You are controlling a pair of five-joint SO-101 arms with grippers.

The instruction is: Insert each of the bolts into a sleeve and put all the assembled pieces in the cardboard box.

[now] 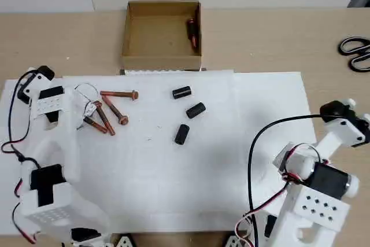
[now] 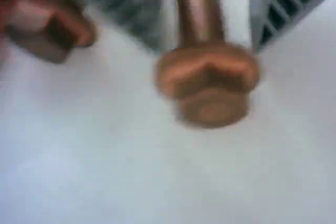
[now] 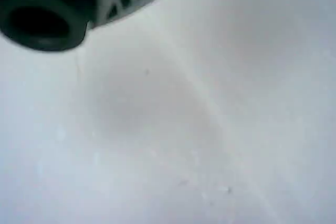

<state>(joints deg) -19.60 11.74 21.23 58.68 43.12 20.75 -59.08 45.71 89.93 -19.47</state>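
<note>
— Bolt (image 2: 207,85), copper, lying on foam sheet (image 1: 231,160): gripped?
— No. Left gripper (image 2: 202,24) open, straddling its shank. Right gripper (image 3: 113,1): not on it.
— Sleeves (image 1: 195,110)?
— Three, mid-sheet. One assembled piece (image 1: 192,32) inside cardboard box (image 1: 130,33).

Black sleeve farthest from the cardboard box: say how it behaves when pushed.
The short black cylindrical sleeve lies on its side, so a sideways push would probably roll it. It looks rigid and small, likely light. The white sheet may slow it.
</note>
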